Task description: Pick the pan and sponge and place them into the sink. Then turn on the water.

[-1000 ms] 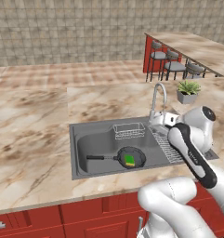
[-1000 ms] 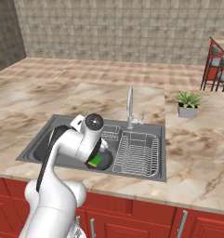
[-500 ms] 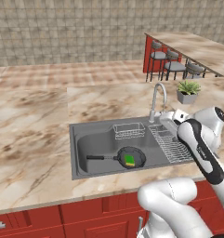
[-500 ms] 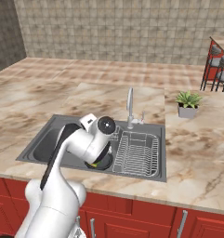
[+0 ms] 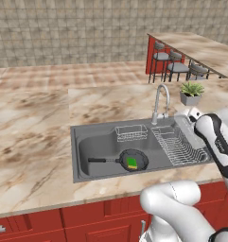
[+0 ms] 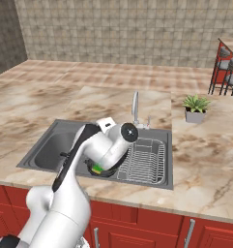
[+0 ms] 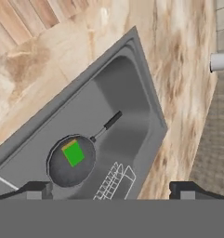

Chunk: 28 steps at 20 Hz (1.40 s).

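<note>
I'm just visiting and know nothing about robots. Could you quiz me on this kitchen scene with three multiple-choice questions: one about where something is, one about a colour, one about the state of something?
1. Where does the sponge lie?
A. On the counter beside the plant
B. Inside the pan, which sits in the sink
C. On the draining rack

2. What colour is the top of the sponge?
A. Bright green
B. Pink
C. White

3. How does the gripper stand?
A. Shut on the pan's handle
B. Shut on the sponge
C. Open, holding nothing

Answers:
1. B: the left base view and the hand view both show the sponge resting in the round pan on the basin floor.
2. A: it shows as a bright green block with a yellowish edge.
3. C: in the hand view the two finger tips stand far apart with nothing between them.
</note>
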{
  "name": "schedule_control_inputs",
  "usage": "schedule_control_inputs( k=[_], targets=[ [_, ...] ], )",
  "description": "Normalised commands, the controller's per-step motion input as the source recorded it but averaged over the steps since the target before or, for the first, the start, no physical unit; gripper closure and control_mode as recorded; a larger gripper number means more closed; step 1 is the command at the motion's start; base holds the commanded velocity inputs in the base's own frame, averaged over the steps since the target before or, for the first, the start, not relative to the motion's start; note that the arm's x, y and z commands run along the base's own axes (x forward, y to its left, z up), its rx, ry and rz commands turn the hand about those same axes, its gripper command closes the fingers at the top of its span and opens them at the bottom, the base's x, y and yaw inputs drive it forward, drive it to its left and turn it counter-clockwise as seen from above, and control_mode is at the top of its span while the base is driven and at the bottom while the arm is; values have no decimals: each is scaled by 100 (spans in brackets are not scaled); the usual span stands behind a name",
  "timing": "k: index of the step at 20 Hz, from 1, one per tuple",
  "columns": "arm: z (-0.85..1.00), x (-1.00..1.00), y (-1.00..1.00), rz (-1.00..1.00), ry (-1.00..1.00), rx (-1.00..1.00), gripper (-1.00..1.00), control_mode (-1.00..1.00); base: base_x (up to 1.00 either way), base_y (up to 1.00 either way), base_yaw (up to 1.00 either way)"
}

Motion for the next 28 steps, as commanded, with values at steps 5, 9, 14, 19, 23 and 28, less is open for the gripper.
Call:
schedule_control_inputs(
  k=[5,9,14,19,23,28],
  targets=[
    [7,-2,-31,2,8,9,-100,-100,0,0,0],
    [13,-1,-25,-3,9,21,-100,-100,0,0,0],
    [10,-1,-24,-3,9,22,-100,-100,0,0,0],
    [1,-13,-4,-11,9,21,-100,-100,0,0,0],
    [0,-17,0,-13,6,21,-100,-100,0,0,0],
    [0,-16,0,-14,4,21,-100,-100,0,0,0]
  ],
)
